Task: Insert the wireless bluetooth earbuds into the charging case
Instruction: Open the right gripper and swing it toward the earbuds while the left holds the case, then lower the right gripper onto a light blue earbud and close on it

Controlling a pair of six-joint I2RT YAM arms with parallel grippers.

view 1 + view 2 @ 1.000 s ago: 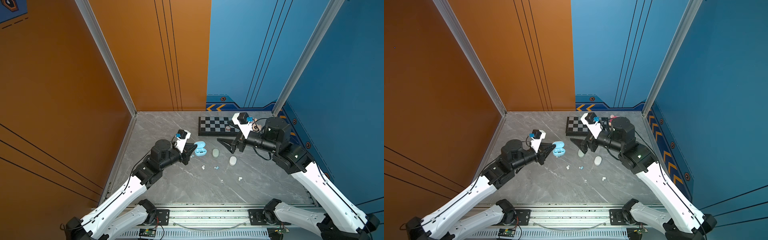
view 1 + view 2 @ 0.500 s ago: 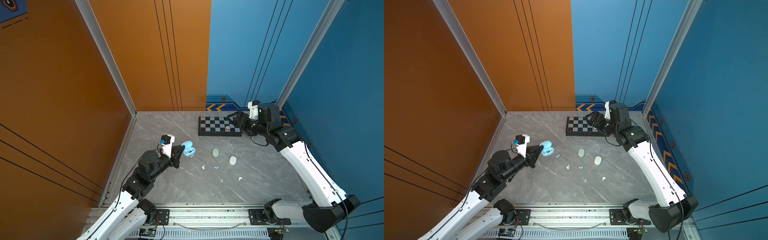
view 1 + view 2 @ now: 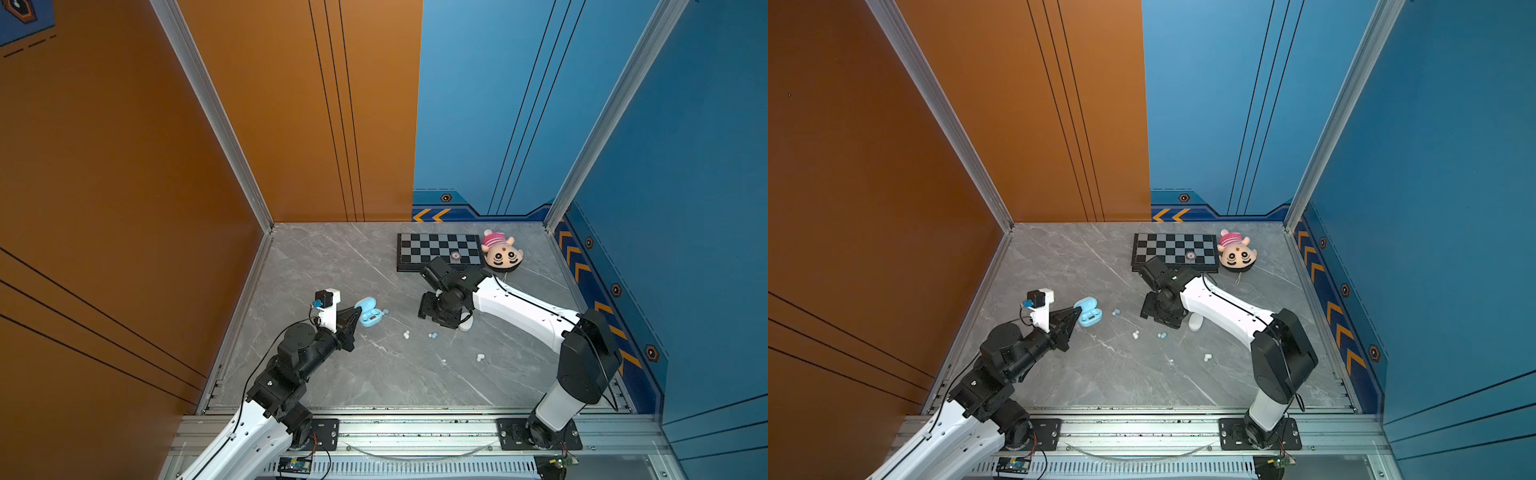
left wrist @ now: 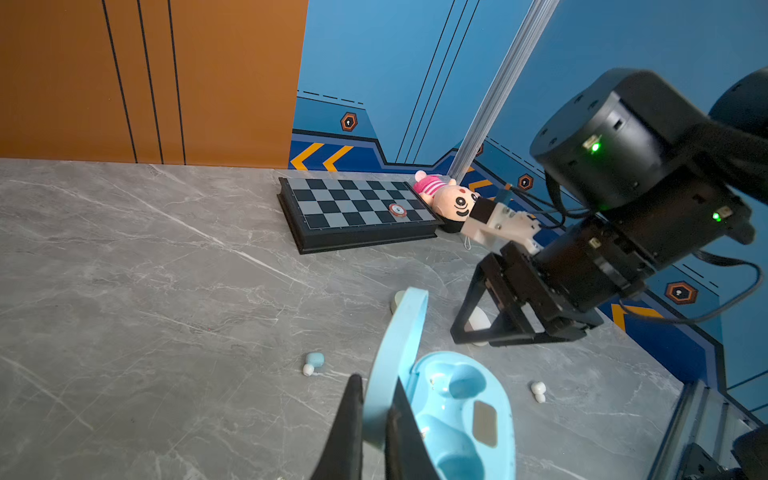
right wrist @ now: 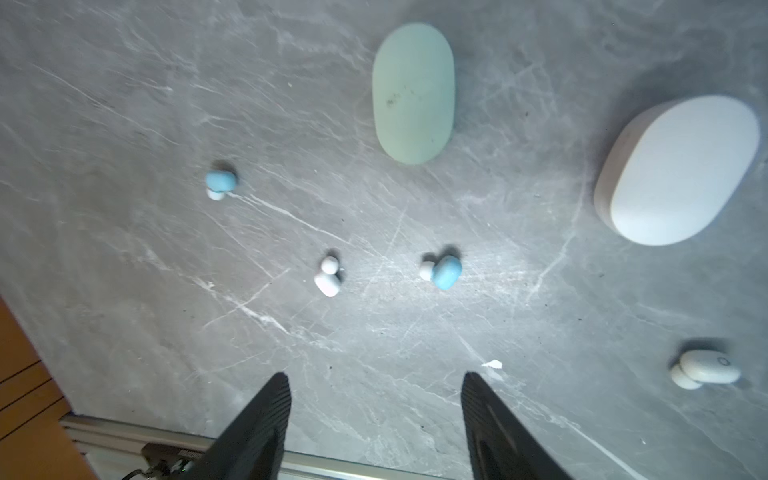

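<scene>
My left gripper (image 4: 376,381) is pinching the open blue case (image 4: 461,399) by its lid (image 4: 399,332), over on the left. My right gripper (image 5: 374,374) hangs with its jaws apart and empty over the loose earbuds (image 5: 446,272) in the middle. One white bud (image 5: 708,370) shows a tiny ring mark.

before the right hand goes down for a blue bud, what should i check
1. Blue charging case lid open: ok.
2. Left hand clamped on that lid: ok.
3. Both sockets in the case empty: ok.
4. Right hand open with nothing between its fingers: ok.
5. Blue earbud lying apart from the white earbud: ok.
6. Right hand lined up over the blue earbud: not ok; it lies ahead of the fingertips, not between them.
</scene>
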